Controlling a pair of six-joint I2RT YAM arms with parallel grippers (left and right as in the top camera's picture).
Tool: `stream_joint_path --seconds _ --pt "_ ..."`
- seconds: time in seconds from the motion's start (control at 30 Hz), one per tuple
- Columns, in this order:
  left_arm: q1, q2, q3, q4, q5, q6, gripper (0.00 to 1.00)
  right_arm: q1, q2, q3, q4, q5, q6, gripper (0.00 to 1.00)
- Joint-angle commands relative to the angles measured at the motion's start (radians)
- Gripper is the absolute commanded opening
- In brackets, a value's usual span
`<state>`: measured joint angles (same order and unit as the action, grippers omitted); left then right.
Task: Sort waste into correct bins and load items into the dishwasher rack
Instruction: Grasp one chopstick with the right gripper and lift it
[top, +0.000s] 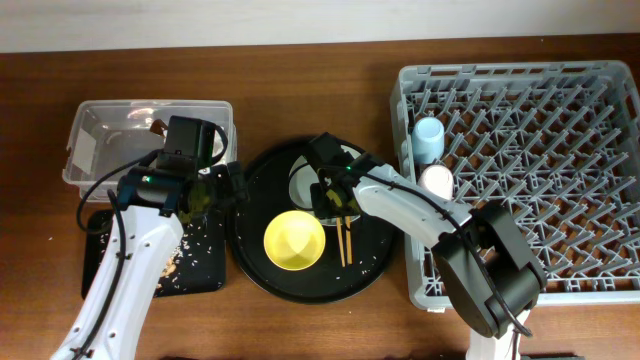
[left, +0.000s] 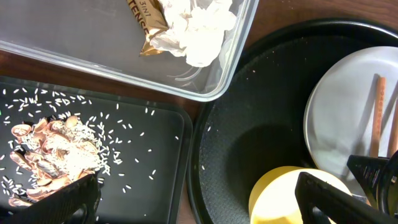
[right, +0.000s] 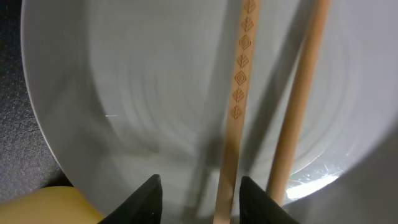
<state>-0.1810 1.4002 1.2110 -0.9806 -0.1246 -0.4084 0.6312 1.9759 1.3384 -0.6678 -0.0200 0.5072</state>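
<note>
Two cups are in: light-blue cup (top: 427, 133) and pink cup (top: 436, 180) sit at the left edge of the dishwasher rack (top: 560, 150). The waste looks sorted. The white tissues (left: 199, 28) and the brown-and-gold wrapper (left: 146, 22) lie in the clear tub (top: 90, 150). The food scraps (left: 53, 152) are piled in the shallow black tray (top: 205, 265), with loose grains scattered around them. Three items are left, by my count, all on the round black tray (top: 262, 190): yellow bowl (top: 294, 241), white plate (top: 303, 185) and the chopsticks (right: 239, 93), which lie across the plate with their tips running off toward the bowl side. My right gripper (right: 200, 198) is low over the plate, fingers set fairly narrow and straddling the patterned chopstick. There is a gap on both sides, so no pinch yet. The plain stick lies just outside my right-hand finger, so closing now would likely catch only one. My left gripper (left: 199, 198) hovers over the seam between the shallow black tray and the round tray, fingers spread wide and holding nothing. I judge the task past halfway: bins done, rack loading underway, chopstick pickup is the step in hand.
</note>
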Motion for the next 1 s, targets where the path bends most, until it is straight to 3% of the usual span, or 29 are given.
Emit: stream_joint_path --seconds 0.0,0.63,0.9,0.97 --pt "0.004 -0.021 0.013 -0.001 -0.011 0.006 0.99 0.005 0.013 -0.005 0.003 -0.002 0.011 0.28" --pt "0.004 -0.021 0.013 -0.001 -0.011 0.006 0.99 0.005 0.028 -0.016 0.004 -0.002 0.011 0.26" --pt "0.004 -0.021 0.013 -0.001 -0.011 0.006 0.99 0.005 0.030 -0.016 0.011 -0.002 0.011 0.19" --pt "0.003 -0.021 0.013 -0.001 -0.011 0.006 0.99 0.005 0.030 -0.016 0.011 -0.002 0.011 0.13"
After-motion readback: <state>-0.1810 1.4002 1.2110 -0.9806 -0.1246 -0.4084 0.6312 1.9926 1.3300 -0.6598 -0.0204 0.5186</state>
